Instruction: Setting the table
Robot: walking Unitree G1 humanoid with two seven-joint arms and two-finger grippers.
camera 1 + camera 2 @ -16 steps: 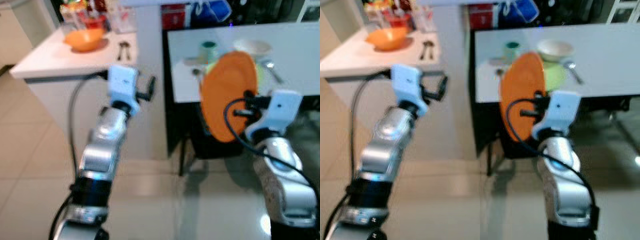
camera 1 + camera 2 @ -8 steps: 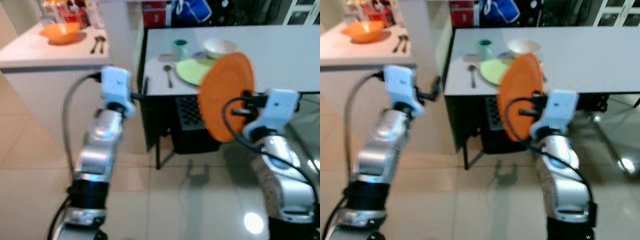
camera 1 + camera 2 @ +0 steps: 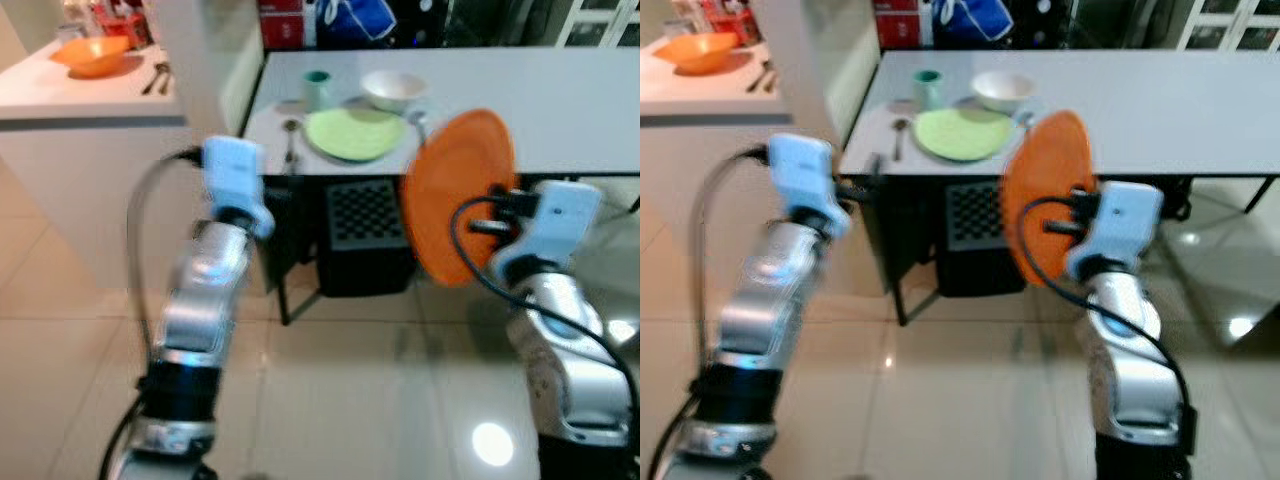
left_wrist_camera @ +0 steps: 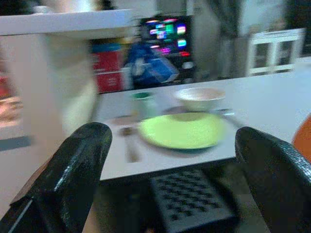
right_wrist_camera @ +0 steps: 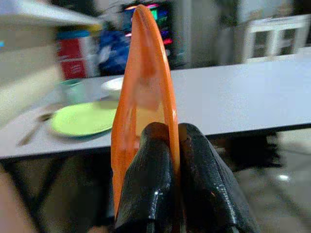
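The right gripper pinches the rim of an orange plate — round, plain, held upright on edge in the air just before the white table. On that table lie a green plate, a white bowl, a teal cup and a spoon. The left gripper hangs with fingers spread — empty.

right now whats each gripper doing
Left gripper: open, empty.
Right gripper: shut on the orange plate, held on edge.
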